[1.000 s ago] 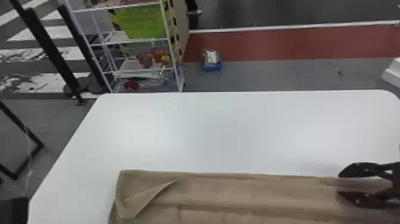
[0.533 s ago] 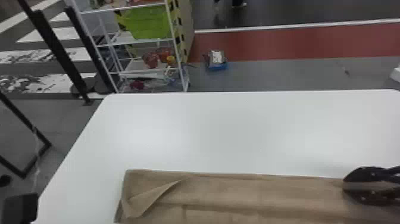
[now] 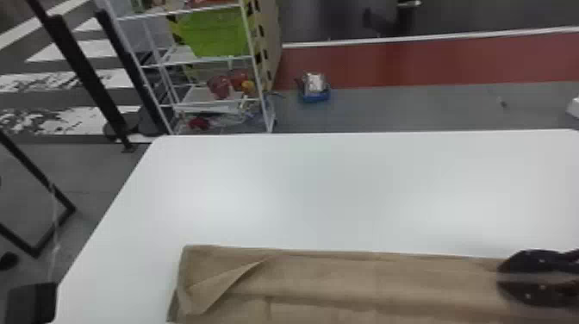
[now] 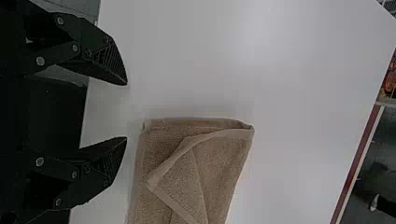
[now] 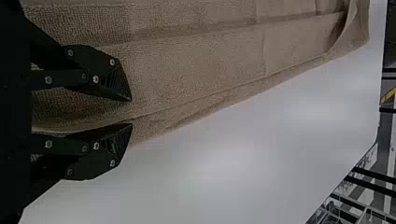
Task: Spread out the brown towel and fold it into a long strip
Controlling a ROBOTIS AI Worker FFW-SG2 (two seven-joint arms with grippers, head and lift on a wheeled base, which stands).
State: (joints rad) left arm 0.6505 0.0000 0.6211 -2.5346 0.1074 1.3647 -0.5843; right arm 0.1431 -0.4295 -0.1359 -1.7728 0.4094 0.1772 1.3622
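apparently nearing completion, showing the brown towel (image 3: 344, 280) folded lengthwise across the head view's bottom, leaving a turned-back corner (image 3: 213, 288) to straighten; holding left pincer (image 4: 126, 111) wide, right pincer (image 5: 132, 112) narrowly parted.

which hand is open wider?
The left hand, beside the towel: wide gap between its fingertips. The right hand, at the towel's long edge, has a clearly narrower gap.
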